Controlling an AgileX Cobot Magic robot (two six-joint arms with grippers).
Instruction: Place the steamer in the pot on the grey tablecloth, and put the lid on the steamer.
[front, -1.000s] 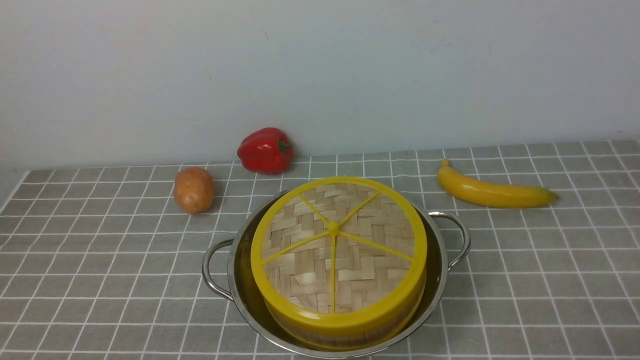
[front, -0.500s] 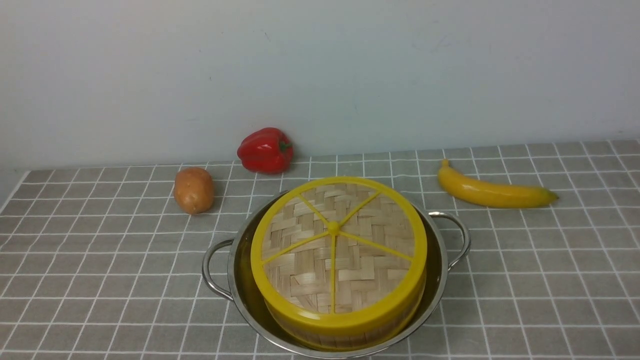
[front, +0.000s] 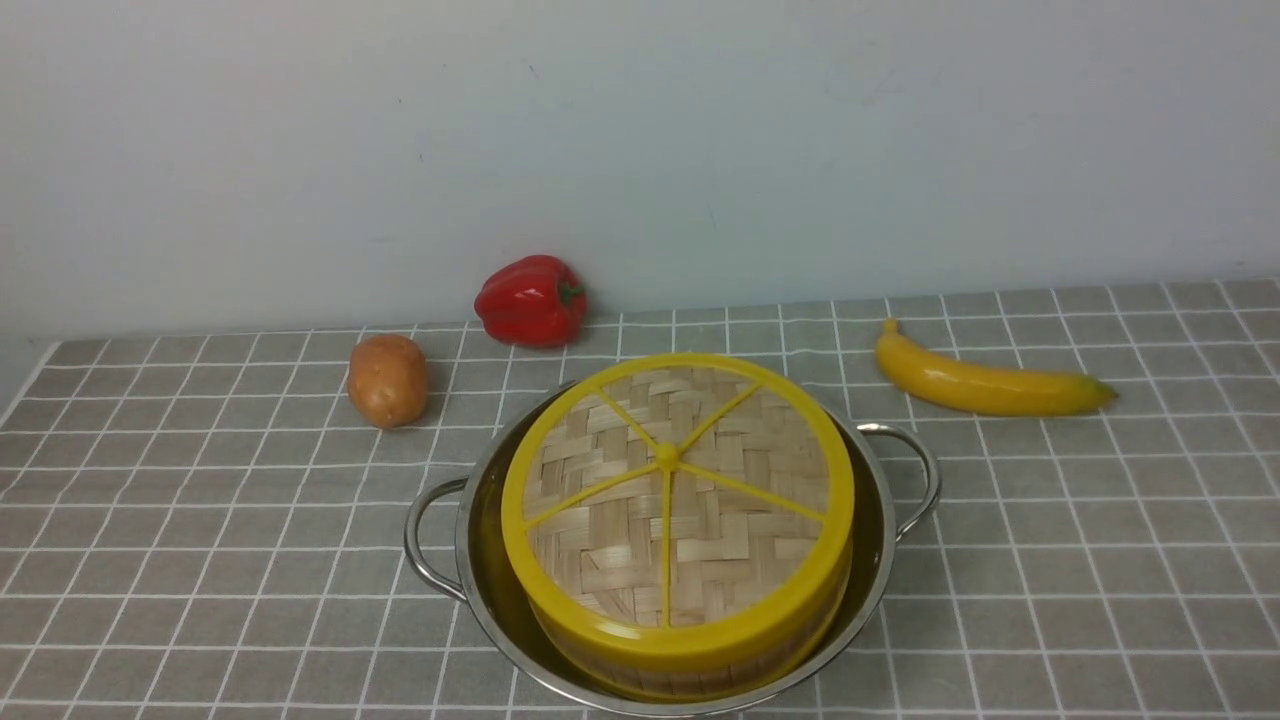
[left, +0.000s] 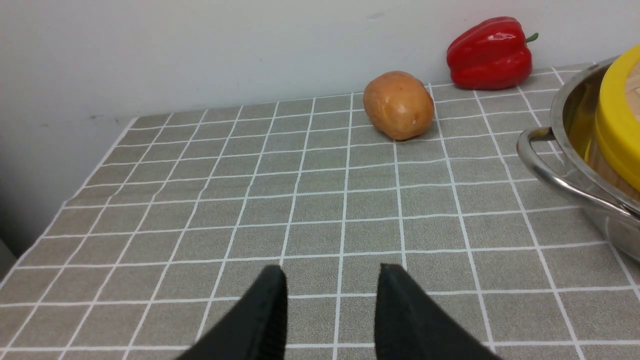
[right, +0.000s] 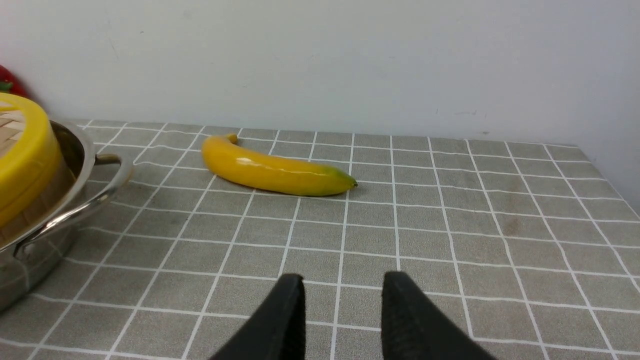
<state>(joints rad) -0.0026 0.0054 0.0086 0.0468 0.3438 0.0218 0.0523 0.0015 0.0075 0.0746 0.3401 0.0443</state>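
Grey tablecloth (front: 200, 520) w/ white grid covers the whole surface, runs back to a pale wall (front: 640, 140).

Pot (front: 480, 560), shiny steel, sits on the cloth near front centre; wire loop handles on both sides. Steamer (front: 700, 665) stands inside the pot, its bamboo wall showing below the yellow rim; sits a bit toward the pot's right side, gap to the pot's left wall wider. Lid (front: 680, 500) rests on top of the steamer, woven face up, five yellow spokes meeting at the hub; contents under it hidden.

Banana (front: 985, 380) lies on the cloth to the right & behind the pot, apart from it. Red bell pepper (front: 530, 300) at the back near the wall, left of centre. Potato (front: 387, 380) in front-left of the pepper, not touching the pot.

Left gripper (left: 331, 280): black fingers apart, nothing between, over bare cloth left of the pot. Right gripper (right: 342, 285): fingers apart too, empty, over bare cloth right of the pot, banana beyond it. Neither arm shows in the front view.
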